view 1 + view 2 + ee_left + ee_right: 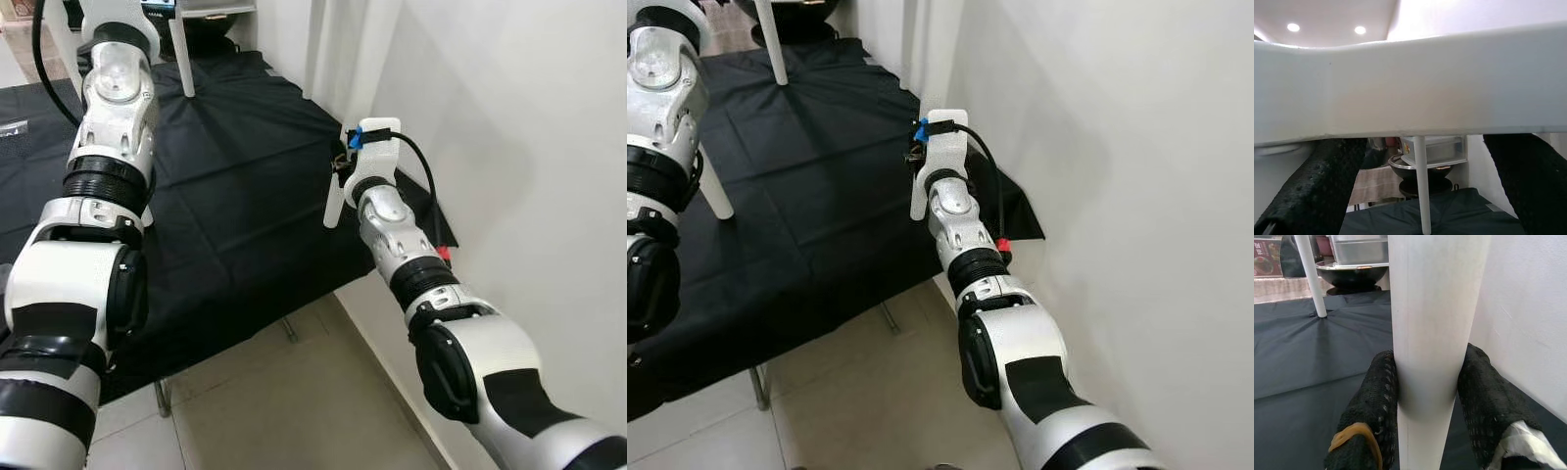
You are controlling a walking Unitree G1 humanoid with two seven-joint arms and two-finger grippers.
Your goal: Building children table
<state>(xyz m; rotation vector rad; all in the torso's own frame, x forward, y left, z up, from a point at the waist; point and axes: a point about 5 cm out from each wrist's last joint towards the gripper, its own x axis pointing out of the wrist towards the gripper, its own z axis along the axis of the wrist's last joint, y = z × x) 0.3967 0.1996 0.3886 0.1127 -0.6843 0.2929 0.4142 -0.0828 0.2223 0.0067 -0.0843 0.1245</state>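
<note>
White round leg (1432, 333) stands upright, clamped on both sides between the right gripper's (1427, 396) black fingers (1376, 396), above the black cloth (235, 186) and near the white wall; in the head view its lower end (334, 208) hangs beside the wrist. White tabletop edge (1410, 93) spans across, just in front of the left gripper's fingers (1317, 186). Two more white legs (184, 59) stand on the cloth, one at its far side.

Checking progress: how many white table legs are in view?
3: one leg in the right gripper by the wall, one standing far back on the black cloth, one beside the left arm. Others may be hidden.
</note>
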